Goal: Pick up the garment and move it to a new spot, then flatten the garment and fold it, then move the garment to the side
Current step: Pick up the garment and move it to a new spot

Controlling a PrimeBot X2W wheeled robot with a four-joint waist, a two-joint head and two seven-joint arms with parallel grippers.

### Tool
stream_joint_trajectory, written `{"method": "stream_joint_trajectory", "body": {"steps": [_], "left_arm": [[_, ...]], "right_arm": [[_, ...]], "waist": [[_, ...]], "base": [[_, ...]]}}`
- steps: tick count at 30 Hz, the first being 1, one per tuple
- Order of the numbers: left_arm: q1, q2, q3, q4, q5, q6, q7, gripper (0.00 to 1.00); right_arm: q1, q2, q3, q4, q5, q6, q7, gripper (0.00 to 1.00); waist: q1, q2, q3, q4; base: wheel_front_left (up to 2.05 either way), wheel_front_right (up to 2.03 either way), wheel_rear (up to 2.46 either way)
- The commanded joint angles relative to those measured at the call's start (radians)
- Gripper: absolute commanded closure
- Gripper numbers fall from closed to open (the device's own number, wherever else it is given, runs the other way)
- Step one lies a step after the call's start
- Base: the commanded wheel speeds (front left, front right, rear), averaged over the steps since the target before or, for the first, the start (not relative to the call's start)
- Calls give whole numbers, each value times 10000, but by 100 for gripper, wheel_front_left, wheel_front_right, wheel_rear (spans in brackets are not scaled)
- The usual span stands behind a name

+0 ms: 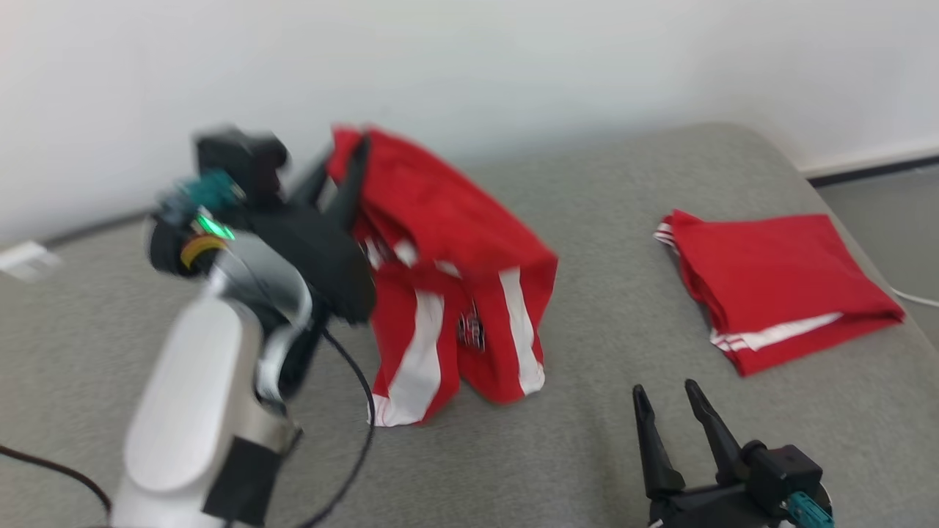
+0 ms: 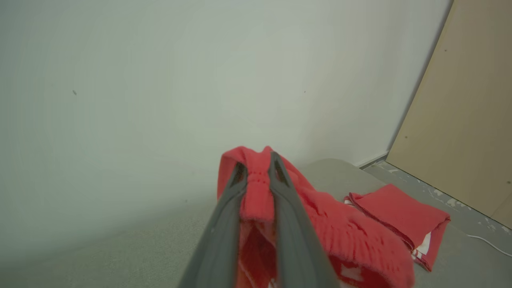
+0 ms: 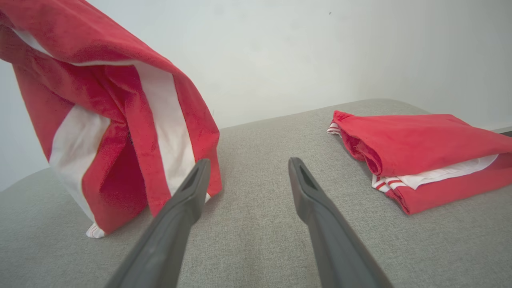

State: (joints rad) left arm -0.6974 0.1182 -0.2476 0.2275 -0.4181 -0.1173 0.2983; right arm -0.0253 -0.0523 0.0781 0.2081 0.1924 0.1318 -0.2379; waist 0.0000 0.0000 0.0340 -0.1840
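A red garment [image 1: 447,279] with white stripes hangs from my left gripper [image 1: 352,165], its lower hem just touching the grey cushion. In the left wrist view my left gripper [image 2: 258,168] is shut on a bunched fold of the garment [image 2: 256,196] near its top edge. The garment [image 3: 120,108] drapes at the left of the right wrist view. Low at the right of the head view, my right gripper [image 1: 667,396] stands open, with nothing between its fingers. Seen from its own wrist, the right gripper [image 3: 248,170] points at bare cushion, just right of the hanging hem.
A second red garment [image 1: 770,282], folded, lies at the right of the grey cushion [image 1: 623,220]; it also appears as the folded pile [image 3: 420,148]. A white wall stands behind. A black cable [image 1: 359,411] trails from my left arm. Floor lies beyond the cushion's right edge.
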Motion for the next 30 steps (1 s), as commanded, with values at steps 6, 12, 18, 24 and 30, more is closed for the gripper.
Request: {"method": "stream_joint_trajectory", "body": {"steps": [6, 12, 18, 24, 30], "left_arm": [[1077, -195, -659, 2034, 351, 56, -608, 100], [1293, -405, -947, 3716, 449, 301, -1343, 0], [1417, -602, -929, 4150, 312, 799, -3121, 0], [2187, -600, -826, 3277, 351, 1098, -5112, 0], [3908, -394, -160, 955, 716, 1467, -5633, 0]], "right_arm": [[-275, 38, 211, -39, 108, -25, -98, 0], [-308, 38, 266, 29, 73, -25, -110, 0], [-126, 37, 173, 86, -63, -25, -40, 0], [121, 35, 12, 41, -99, -25, 37, 0], [388, 34, -243, -89, -140, -25, 103, 0]], "waist": [[0, 0, 680, -807], [0, 0, 728, -755], [0, 0, 463, -275], [0, 0, 12, 394], [0, 0, -234, 986]], "base": [[0, 0, 0], [0, 0, 0], [0, 0, 0], [0, 0, 0], [0, 0, 0]]}}
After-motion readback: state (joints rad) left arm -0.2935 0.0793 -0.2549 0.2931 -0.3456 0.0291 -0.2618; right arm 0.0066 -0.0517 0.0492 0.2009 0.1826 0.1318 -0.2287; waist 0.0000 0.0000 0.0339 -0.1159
